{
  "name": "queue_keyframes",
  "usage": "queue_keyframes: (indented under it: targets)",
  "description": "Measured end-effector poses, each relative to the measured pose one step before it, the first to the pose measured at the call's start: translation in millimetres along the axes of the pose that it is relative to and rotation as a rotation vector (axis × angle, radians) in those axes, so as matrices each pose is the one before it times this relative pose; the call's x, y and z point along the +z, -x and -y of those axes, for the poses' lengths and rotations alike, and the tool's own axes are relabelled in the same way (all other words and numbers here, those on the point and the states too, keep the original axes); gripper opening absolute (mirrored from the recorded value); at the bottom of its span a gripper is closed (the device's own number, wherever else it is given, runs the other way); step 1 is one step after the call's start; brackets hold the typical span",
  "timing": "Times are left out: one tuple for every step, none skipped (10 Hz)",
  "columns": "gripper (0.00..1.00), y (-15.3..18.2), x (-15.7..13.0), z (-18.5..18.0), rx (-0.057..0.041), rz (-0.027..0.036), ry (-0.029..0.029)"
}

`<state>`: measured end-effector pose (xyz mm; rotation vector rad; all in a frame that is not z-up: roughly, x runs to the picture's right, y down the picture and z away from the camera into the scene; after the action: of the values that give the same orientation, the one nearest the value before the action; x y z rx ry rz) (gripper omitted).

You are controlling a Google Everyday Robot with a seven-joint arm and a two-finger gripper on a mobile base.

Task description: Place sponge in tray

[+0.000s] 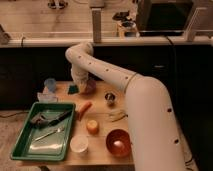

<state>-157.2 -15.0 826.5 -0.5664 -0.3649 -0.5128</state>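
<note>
The sponge (73,89), a small dark teal block, lies at the back left of the wooden table, just right of a pale blue cup. My gripper (84,88) hangs at the end of the white arm directly beside the sponge, on its right side, and it is shut. The wrist hides where gripper and sponge meet, so I cannot tell whether they touch. The bright green tray (20,145) sits at the table's front left, well in front of the sponge, with dark utensils and a silver one lying in it.
A pale blue cup (50,84) and clear wrapper (46,97) stand at the back left. A carrot (83,109), orange fruit (92,126), white cup (79,143), orange bowl (119,141), metal cup (110,98) and banana (117,116) fill the table's middle and right.
</note>
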Motion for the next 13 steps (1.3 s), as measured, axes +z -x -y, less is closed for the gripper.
queue_keyframes:
  targets:
    - [0.0,6.17,-5.87,1.81,-0.01515,0.01116,-0.00293]
    - [0.0,2.68,-4.18,-0.15,-0.00519,0.00485,-0.00279]
    - [0.0,1.82,-1.95,-1.01,-0.00306,0.00367,-0.00258]
    - [0.0,1.5,-2.23,-1.52,-0.00329,0.00364,-0.00252]
    - [0.0,1.5,-2.74,-1.47,-0.00388,0.00508,-0.00417]
    - [0.0,-0.85,-0.34,-0.43,0.00053,0.00028,-0.00096]
    - [0.0,-0.55,-0.1,-0.24,0.00085,-0.00007,-0.00014]
    - [0.0,0.09,-0.03,0.02,-0.00012,0.0001,-0.00004]
    - [0.0,0.45,0.1,0.16,-0.00066,0.00015,0.00013]
    - [0.0,0.65,0.17,0.23,-0.00096,0.00022,0.0002]
    - [0.0,0.54,0.06,0.18,-0.00081,0.00035,0.00003]
    - [0.0,-0.19,-0.03,-0.08,0.00022,-0.00012,-0.00002]
    - [0.0,-0.05,0.01,-0.02,0.00015,-0.00002,0.00003]
